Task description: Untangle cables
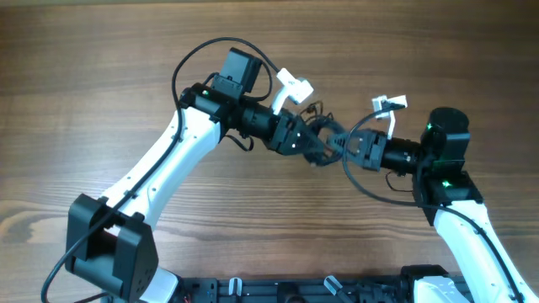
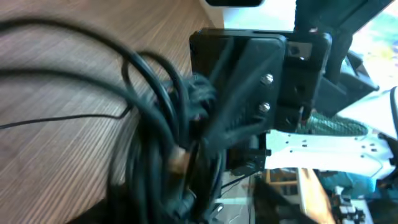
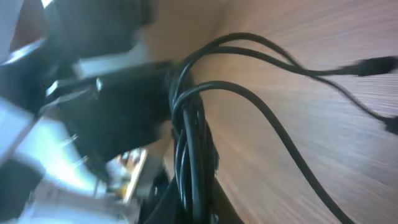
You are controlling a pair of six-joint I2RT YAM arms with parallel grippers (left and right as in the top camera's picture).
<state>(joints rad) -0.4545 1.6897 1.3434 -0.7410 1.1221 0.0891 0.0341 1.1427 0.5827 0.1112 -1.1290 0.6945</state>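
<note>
Between left claw (image 1: 315, 146) and right claw (image 1: 349, 151), tangled cables (image 1: 330, 137) hide the jaws.

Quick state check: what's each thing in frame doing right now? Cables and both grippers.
cables: tangled in a bundle, bunched between the two grippers, with a few loose strands trailing out.
left gripper: at the bundle, about half open and still opening.
right gripper: shut, apparently on the cables.
</note>
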